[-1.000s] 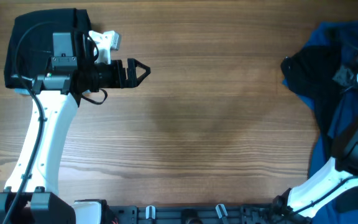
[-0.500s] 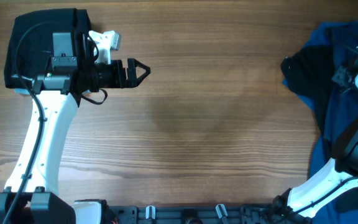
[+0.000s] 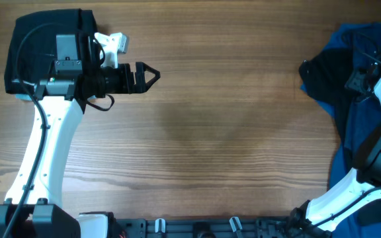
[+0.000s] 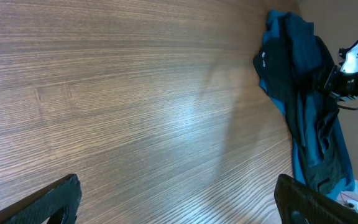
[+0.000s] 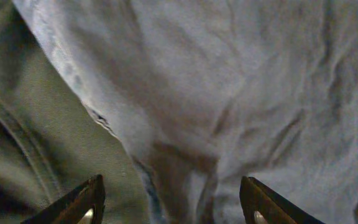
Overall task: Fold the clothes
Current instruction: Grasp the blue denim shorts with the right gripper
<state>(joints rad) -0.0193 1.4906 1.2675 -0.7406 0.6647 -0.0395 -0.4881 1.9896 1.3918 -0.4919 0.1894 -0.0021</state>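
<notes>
R arm point(image 3: 378, 125), white w/ black joints, has swung its wrist a touch toward table centre vs. a sec ago, and its jaws have gone from closed to spread. L arm point(image 3: 45, 142) hasn't budged, and no cloth has visibly shifted.

Clothes: a crumpled heap of soft garments point(image 3: 346, 142) sits at the R end of the brown wood-grain table point(image 3: 230, 125). It's mostly royal-blue fabric, w/ a black garment point(image 3: 324, 76) bunched on the far inner corner. The heap's long axis runs far-to-near along the table's R edge, and the black piece pokes toward table centre. L wrist cam shows the same heap point(image 4: 309, 130) as a long strip, black over blue, w/ a small white mark point(image 4: 263, 59) on the black. Which end is waistband or leg: can't tell.

R jaws: spread apart, tips at the bottom corners of the R wrist view, nothing pinched btwn them. They sit close over wrinkled pale grey-blue cloth point(image 5: 247, 81), w/ darker drab fabric point(image 5: 23, 130) and its stitched seam to one side. Touching or just above: can't tell.

L jaws: wide open, holding nothing, pointing along the table toward the heap and well apart from it. Under the L arm, at the far L corner, a black folded garment point(image 3: 35, 36) lies flat, roughly square, partly hidden.
</notes>
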